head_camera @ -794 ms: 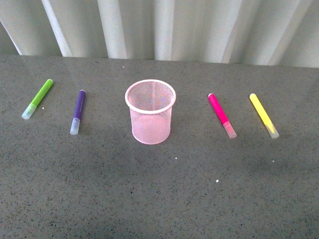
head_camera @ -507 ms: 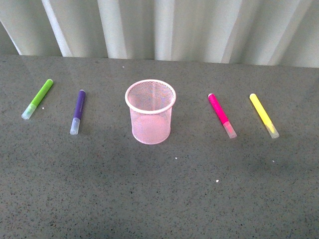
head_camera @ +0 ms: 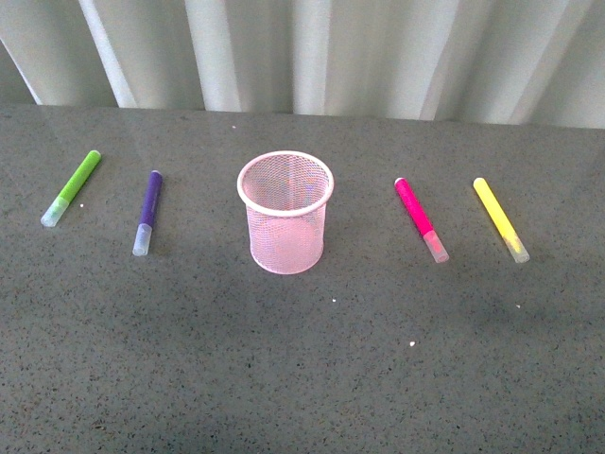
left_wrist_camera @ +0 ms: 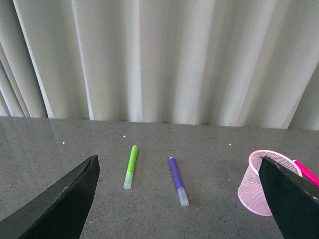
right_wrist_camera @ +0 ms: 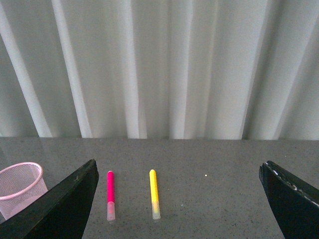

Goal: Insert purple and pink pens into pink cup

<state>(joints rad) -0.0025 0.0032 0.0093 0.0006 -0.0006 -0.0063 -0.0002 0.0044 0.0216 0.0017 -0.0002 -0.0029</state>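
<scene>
The pink mesh cup stands upright and empty at the middle of the grey table. The purple pen lies to its left, cap toward me. The pink pen lies to its right, cap toward me. No gripper shows in the front view. My left gripper is open and empty, held back above the table, with the purple pen and the cup ahead of it. My right gripper is open and empty, with the pink pen and the cup ahead of it.
A lime-green marker lies at the far left, beside the purple pen. A yellow marker lies at the far right, beside the pink pen. A pale pleated curtain hangs along the table's far edge.
</scene>
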